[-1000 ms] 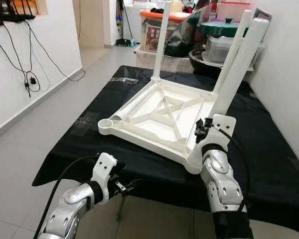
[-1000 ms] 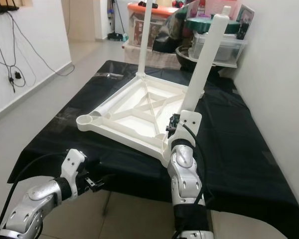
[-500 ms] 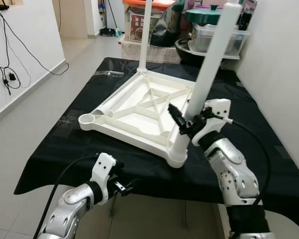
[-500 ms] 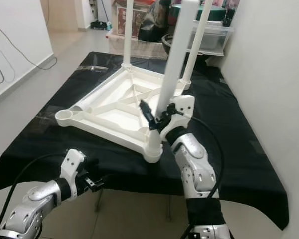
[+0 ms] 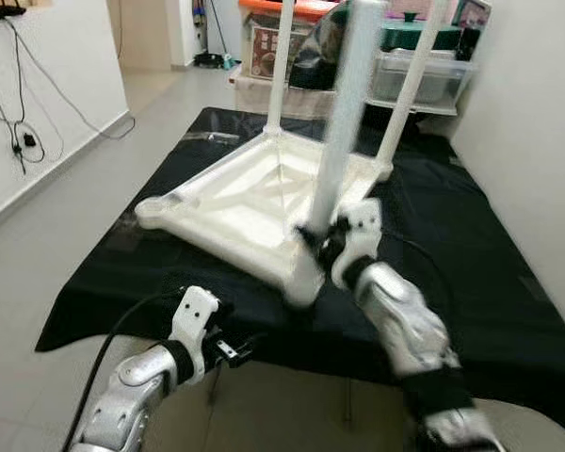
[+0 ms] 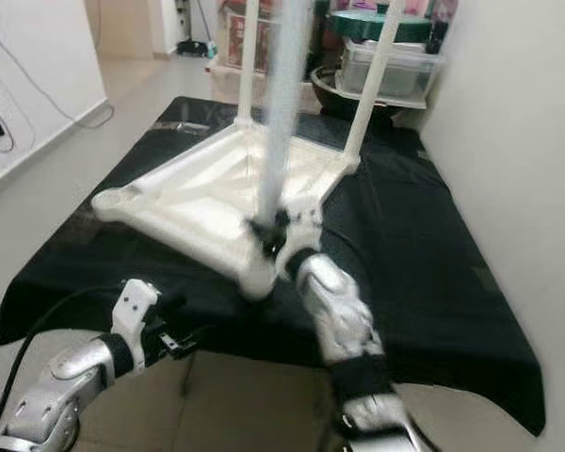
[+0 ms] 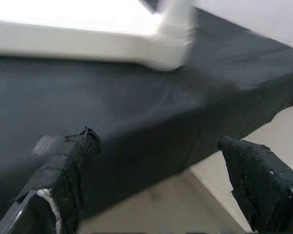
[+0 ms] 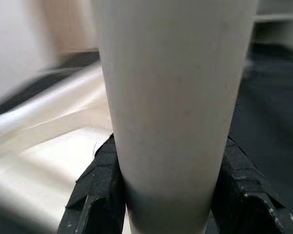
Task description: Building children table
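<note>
Right gripper [image 5: 322, 243] clenched on near leg [image 5: 344, 113], now swung upright into upturned tabletop [image 5: 217, 212]; left gripper [image 7: 156, 180] spread, idle.

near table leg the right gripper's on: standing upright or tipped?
Upright: the leg rises from the tabletop's near corner, with the right gripper clamped at its base.
</note>
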`<state>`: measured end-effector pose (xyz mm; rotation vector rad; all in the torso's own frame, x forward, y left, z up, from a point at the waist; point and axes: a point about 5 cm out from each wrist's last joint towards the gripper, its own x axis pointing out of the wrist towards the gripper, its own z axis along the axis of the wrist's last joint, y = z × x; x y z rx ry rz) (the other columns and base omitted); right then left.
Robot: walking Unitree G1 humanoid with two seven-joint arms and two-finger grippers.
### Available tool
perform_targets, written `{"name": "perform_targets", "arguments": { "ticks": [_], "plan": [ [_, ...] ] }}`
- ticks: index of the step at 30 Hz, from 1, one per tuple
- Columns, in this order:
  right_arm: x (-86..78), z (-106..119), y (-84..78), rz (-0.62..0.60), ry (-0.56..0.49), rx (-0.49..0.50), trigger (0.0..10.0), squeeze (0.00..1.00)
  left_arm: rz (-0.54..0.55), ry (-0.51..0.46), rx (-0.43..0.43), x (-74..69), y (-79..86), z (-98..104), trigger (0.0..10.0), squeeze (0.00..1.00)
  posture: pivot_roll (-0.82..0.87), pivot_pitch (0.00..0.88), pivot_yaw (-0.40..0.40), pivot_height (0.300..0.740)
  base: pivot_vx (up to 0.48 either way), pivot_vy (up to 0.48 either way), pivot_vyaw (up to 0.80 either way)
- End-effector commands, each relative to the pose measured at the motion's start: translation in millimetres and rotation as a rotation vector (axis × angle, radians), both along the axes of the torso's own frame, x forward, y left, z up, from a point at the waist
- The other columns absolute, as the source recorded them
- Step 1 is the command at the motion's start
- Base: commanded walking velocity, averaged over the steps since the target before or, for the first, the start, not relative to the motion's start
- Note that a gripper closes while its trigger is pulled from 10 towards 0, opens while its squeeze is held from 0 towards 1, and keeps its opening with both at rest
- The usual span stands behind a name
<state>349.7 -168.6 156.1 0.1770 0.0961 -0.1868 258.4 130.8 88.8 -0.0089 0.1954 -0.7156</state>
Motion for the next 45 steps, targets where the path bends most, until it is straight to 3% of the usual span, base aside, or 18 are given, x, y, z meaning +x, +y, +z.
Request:
{"name": "perform_targets", "arguments": {
  "ticks": [1,8,9,13,14,16,17,24,27,29,36,37,39,41,42,43,44,45],
  "plan": [
    [-21.3,-38.2,-25.1,-0.234,0.177,0.05,0.0,0.0,0.007,0.004,0.006,2.0,1.3,1.3,10.0,0.0,0.09,0.0,-0.121,0.74,0.0,0.0,0.0],
    [-37.1,-32.7,-5.5,-0.215,0.123,-0.016,0.0,0.0,0.001,-0.003,0.016,6.2,3.8,3.8,10.0,0.0,0.07,0.0,-0.101,0.74,0.0,0.0,0.0],
    [-33.9,-31.2,2.8,-0.141,0.124,0.003,10.0,0.0,-0.001,-0.004,0.016,7.2,3.0,4.1,10.0,0.0,0.06,0.0,-0.097,0.74,0.0,0.0,0.0],
    [-25.7,-18.5,14.1,-0.043,0.064,0.013,10.0,0.0,-0.003,-0.005,0.015,8.0,1.3,4.8,10.0,0.0,0.07,0.0,-0.101,0.74,0.0,0.0,0.0],
    [-19.6,-5.0,14.2,0.026,-0.001,0.008,10.0,1.0,-0.004,-0.006,0.013,8.0,1.0,4.9,10.0,0.0,0.07,0.0,-0.1,0.74,0.0,0.0,0.0],
    [-15.4,5.4,10.0,0.041,-0.042,0.005,10.0,1.0,-0.003,-0.006,0.014,7.9,1.4,4.4,10.0,0.0,0.07,0.0,-0.1,0.74,0.0,0.0,0.0],
    [-6.4,22.7,-0.4,0.072,-0.104,0.0,10.0,0.0,0.0,-0.006,0.015,9.0,2.5,3.9,10.0,0.0,0.07,0.0,-0.106,0.74,0.0,0.0,0.0],
    [2.6,49.8,-1.9,0.26,-0.22,0.064,10.0,0.0,0.009,-0.016,0.017,12.3,5.3,6.4,10.0,0.0,0.07,0.0,-0.109,0.74,0.0,0.0,0.0],
    [-13.2,62.6,23.9,0.773,-0.324,-0.03,10.0,0.0,0.003,-0.015,0.018,13.1,5.2,4.7,10.0,0.0,0.07,0.0,-0.104,0.74,0.0,0.0,0.0],
    [-21.8,51.1,34.7,0.97,-0.291,-0.11,10.0,0.0,-0.007,-0.019,0.019,13.6,1.8,5.2,10.0,0.0,0.07,0.0,-0.107,0.74,0.0,0.0,0.0],
    [-22.1,26.9,49.2,1.103,-0.221,-0.127,10.0,0.0,0.003,-0.028,0.013,16.4,1.3,7.5,10.0,0.0,0.09,0.0,-0.116,0.74,0.0,0.0,0.0],
    [-18.9,20.2,57.1,1.114,-0.205,-0.12,8.9,0.0,0.004,-0.029,0.014,16.9,1.5,7.5,10.0,0.0,0.09,0.0,-0.118,0.74,0.0,0.0,0.0],
    [-15.7,14.9,65.2,1.125,-0.194,-0.109,8.9,0.0,0.003,-0.029,0.015,17.2,1.6,7.4,10.0,0.0,0.09,0.0,-0.118,0.74,0.0,0.0,0.0],
    [-13.5,15.0,71.5,1.137,-0.2,-0.094,7.8,0.0,0.003,-0.033,0.015,17.4,2.9,9.1,10.0,0.0,0.1,0.0,-0.123,0.74,0.0,0.0,0.0],
    [-9.5,15.1,75.0,1.103,-0.199,-0.08,5.0,0.0,0.008,-0.033,0.02,17.3,5.1,8.6,10.0,0.0,0.11,0.0,-0.126,0.74,0.0,0.0,0.0],
    [-9.5,15.1,75.0,1.103,-0.199,-0.08,5.0,0.0,0.008,-0.033,0.02,17.3,5.1,8.6,10.0,0.0,0.11,0.0,-0.126,0.74,0.0,0.0,0.0],
    [-1.3,15.5,76.7,1.007,-0.202,-0.055,3.0,0.0,0.016,-0.03,0.024,16.3,7.1,7.2,10.0,0.0,0.11,0.0,-0.125,0.74,0.0,0.0,0.0],
    [-1.3,15.5,76.7,1.007,-0.202,-0.055,3.0,0.0,0.016,-0.03,0.024,16.3,7.1,7.2,10.0,0.0,0.11,0.0,-0.125,0.74,0.0,0.0,0.0]
  ]
}}
